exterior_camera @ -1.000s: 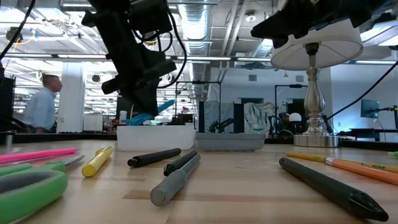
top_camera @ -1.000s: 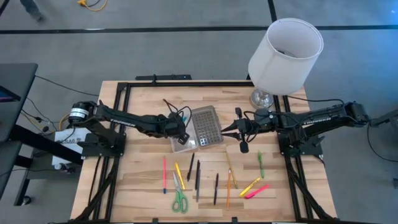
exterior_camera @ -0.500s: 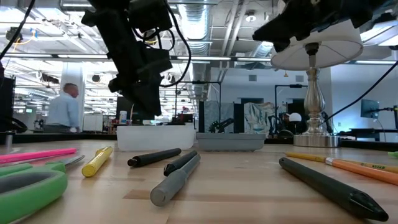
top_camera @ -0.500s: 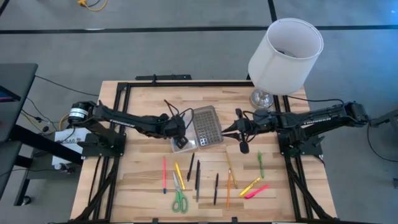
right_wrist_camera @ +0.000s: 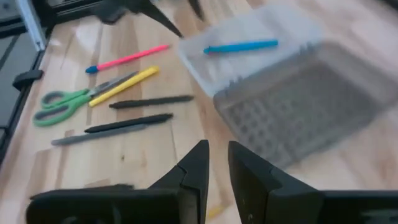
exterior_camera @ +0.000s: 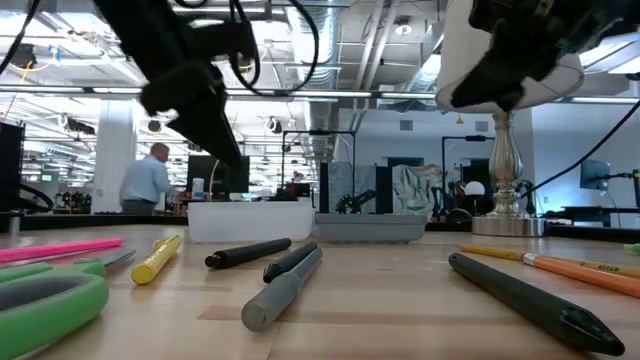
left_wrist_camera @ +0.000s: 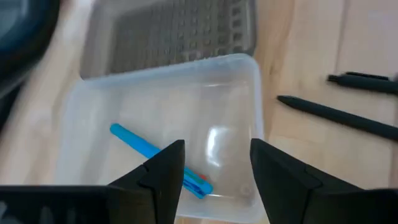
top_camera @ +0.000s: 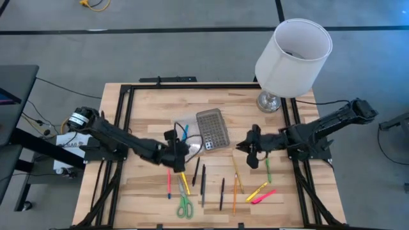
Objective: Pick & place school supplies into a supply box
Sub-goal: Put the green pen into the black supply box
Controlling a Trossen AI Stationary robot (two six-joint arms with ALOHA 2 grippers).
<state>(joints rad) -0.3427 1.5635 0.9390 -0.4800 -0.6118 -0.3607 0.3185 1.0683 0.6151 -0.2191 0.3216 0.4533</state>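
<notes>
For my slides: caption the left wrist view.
Open left gripper above the clear supply box, a blue pen lying inside.

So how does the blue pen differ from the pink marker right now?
The blue pen lies inside the clear plastic supply box; the pink marker lies on the bare wooden table, outside it. The blue pen is alone in the box; the pink marker sits beside the green-handled scissors. Both lie flat, and neither is held.
</notes>
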